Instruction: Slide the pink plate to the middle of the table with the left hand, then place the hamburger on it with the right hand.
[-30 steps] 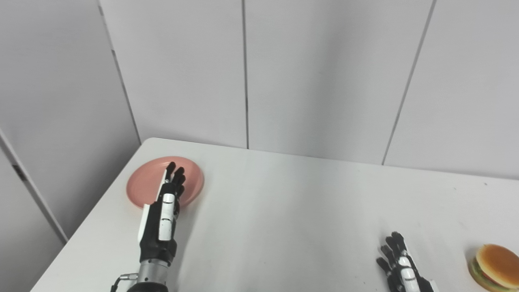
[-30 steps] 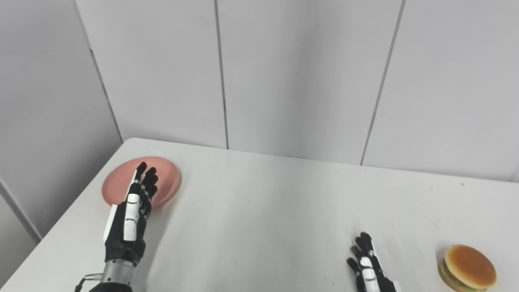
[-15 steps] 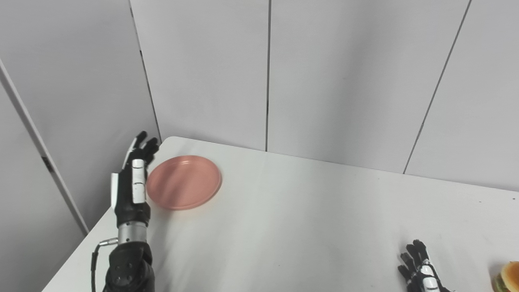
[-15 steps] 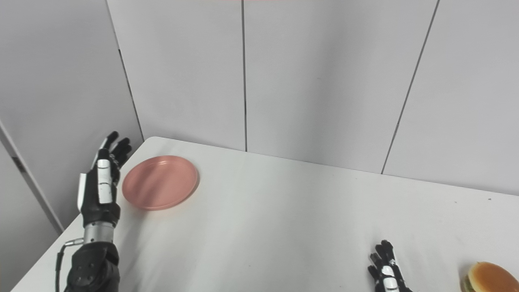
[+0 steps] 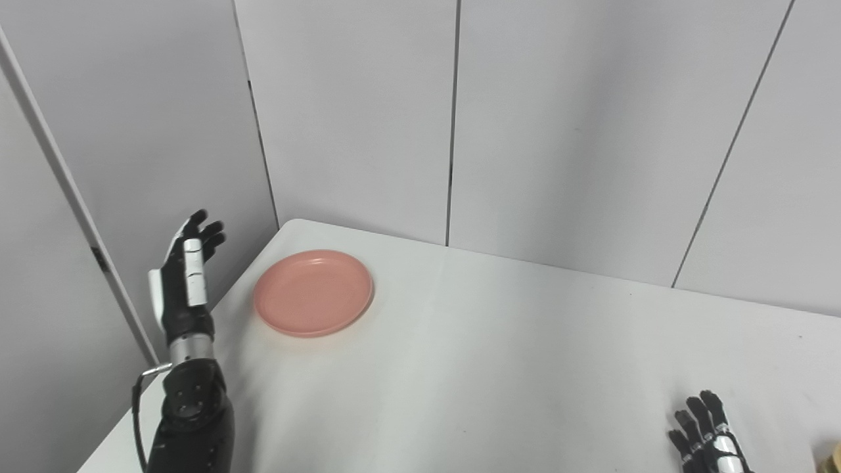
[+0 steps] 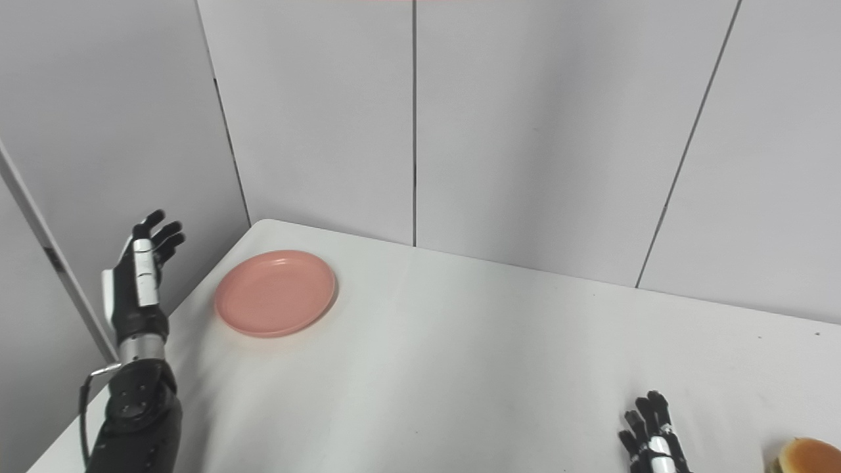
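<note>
The pink plate (image 5: 314, 292) is seen lying flat on the white table (image 5: 493, 368), near the far left corner, just inside the left edge; nothing is seen on it; it is well apart from the table's middle.

The left hand (image 5: 184, 276) is raised off the left side of the table, beyond its edge, beside the plate but apart from it; fingers (image 5: 197, 226) are extended upward and slightly spread, nothing is held; the palm side cannot be made out from the head views; the black forearm (image 5: 190, 420) is seen rising from the bottom edge, with a thin cable looped at the wrist.

The right hand (image 6: 650, 437) is seen low at the bottom right, partly cut by the frame edge; its fingers are stretched forward and spread, nothing is gripped; whether it touches the tabletop cannot be told.

The hamburger (image 6: 805, 455) is seen on the table at the bottom right corner, just to the right of the right hand and apart from it; only the top of the bun is shown, the rest is cropped; in the left eye view only a sliver is visible at the edge.

Plate and hamburger are well apart, at opposite sides of the table; grey wall panels (image 5: 558, 131) with 2 or more vertical seams are seen behind the table.
</note>
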Action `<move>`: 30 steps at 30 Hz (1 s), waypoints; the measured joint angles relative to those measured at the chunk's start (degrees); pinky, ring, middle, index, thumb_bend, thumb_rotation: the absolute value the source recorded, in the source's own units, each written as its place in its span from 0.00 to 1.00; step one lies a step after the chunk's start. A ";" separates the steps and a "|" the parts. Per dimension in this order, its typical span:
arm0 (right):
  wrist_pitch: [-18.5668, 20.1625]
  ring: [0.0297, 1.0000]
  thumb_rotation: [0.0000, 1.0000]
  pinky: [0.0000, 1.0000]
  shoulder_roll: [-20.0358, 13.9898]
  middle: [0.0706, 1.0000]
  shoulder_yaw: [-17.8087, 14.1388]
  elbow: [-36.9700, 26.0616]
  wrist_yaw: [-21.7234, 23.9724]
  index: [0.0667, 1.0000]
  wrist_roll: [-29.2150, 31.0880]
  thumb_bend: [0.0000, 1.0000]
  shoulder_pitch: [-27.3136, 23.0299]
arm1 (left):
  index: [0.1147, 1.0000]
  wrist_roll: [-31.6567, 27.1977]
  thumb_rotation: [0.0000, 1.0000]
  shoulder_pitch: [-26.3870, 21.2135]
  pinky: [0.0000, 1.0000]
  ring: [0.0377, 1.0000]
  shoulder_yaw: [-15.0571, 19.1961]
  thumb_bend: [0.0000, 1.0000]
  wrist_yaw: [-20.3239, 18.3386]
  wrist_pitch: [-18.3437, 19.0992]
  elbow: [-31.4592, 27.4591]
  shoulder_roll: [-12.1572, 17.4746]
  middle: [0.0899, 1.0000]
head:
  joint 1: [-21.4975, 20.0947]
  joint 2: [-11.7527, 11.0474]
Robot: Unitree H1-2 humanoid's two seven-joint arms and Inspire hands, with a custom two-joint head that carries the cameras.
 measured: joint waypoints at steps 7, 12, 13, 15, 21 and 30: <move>-0.54 1.00 0.84 1.00 -0.22 1.00 0.08 0.04 0.01 1.00 -0.21 0.66 0.05 | 0.76 -3.98 1.00 -0.37 0.79 0.78 -0.13 0.75 -1.57 -0.28 5.36 -0.02 0.75 | 0.44 0.52; -0.54 1.00 0.85 1.00 -0.21 1.00 0.06 -0.38 -0.02 1.00 -0.09 0.65 0.45 | 0.77 -5.77 1.00 -1.90 0.82 0.79 -0.37 0.77 -3.18 0.03 9.06 0.36 0.76 | 0.27 1.05; -0.53 1.00 0.84 1.00 -0.21 1.00 0.07 -0.42 -0.02 1.00 -0.08 0.66 0.48 | 0.77 -5.84 1.00 -2.05 0.82 0.78 -0.42 0.77 -3.28 0.09 9.75 0.40 0.76 | 0.27 1.14; -0.53 1.00 0.85 1.00 -0.23 1.00 0.06 -0.44 -0.02 1.00 -0.05 0.67 0.53 | 0.77 -5.85 1.00 -2.57 0.82 0.79 -0.63 0.77 -3.79 -0.54 12.37 0.59 0.76 | 0.18 1.14; -0.54 1.00 0.86 1.00 -0.33 1.00 0.04 -0.47 0.01 1.00 0.04 0.67 0.63 | 0.78 -6.98 1.00 -5.69 0.81 0.82 -1.19 0.78 -5.87 -4.16 18.96 1.99 0.79 | 0.44 1.23; -0.54 1.00 0.87 1.00 -0.41 1.00 0.08 -0.48 0.04 1.00 0.01 0.68 0.68 | 0.82 -7.14 1.00 -10.07 0.87 0.86 -3.15 0.82 -8.07 -8.09 27.38 3.39 0.83 | 0.44 1.05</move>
